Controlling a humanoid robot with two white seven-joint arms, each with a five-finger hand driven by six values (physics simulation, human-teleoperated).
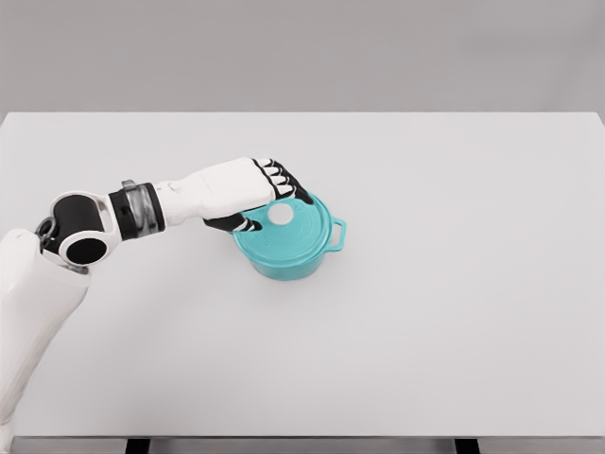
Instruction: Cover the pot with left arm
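While the left arm reaches in from the lower left across the white table [454, 312], its left hand [248, 194] sits over the far-left part of the teal pot [284, 260], fingers [281, 177] curled over the edge of the teal lid [293, 232] and thumb above the lid's left part, with the hand open over the lid. That lid lies on top of the pot, its pale round knob [281, 215] showing just beside the fingertips, and 1 side handle [337, 234] juts from the pot's right; the pot stands a little left of the table's middle.
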